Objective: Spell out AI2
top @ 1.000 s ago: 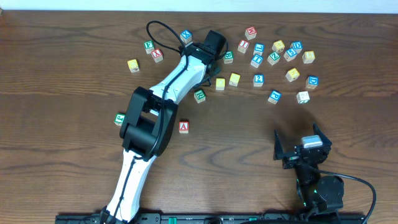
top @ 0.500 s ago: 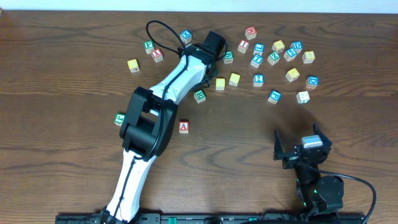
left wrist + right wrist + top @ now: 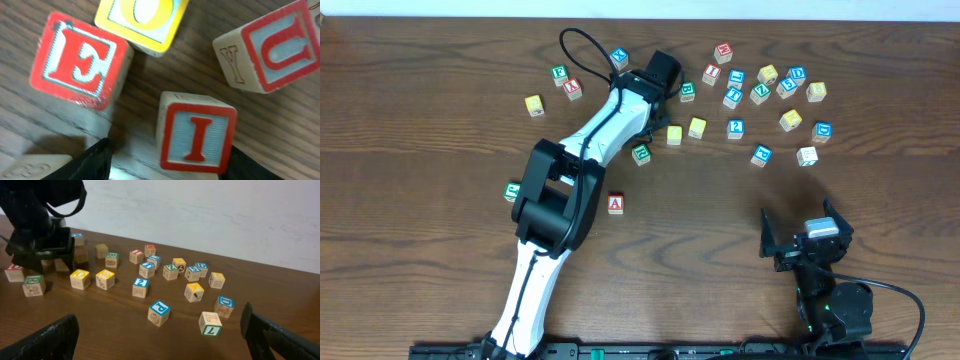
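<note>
I am looking down through the left gripper [image 3: 167, 167], whose jaws are standing apart and clamping nothing. The red I cube [image 3: 197, 132] is sitting between its fingers [image 3: 95, 160], crowding one finger and leaving a strip of bare table [image 3: 145, 85] before the other. Just beyond the fingertips, the red E cube [image 3: 75, 60], a yellow-framed cube [image 3: 142, 15] and the red U cube [image 3: 272, 47] are lying close around it (tight company). I am judging the I cube to be light, rigid wood with flat faces that are a little slick, so I am planning to pinch two opposite side faces squarely at mid-height. The red A cube [image 3: 615, 204] is waiting well behind these fingers, and the blue 2 cube [image 3: 735, 127] well off to the side. The right gripper [image 3: 802, 228] is resting spread wide and empty, far from every cube.
</note>
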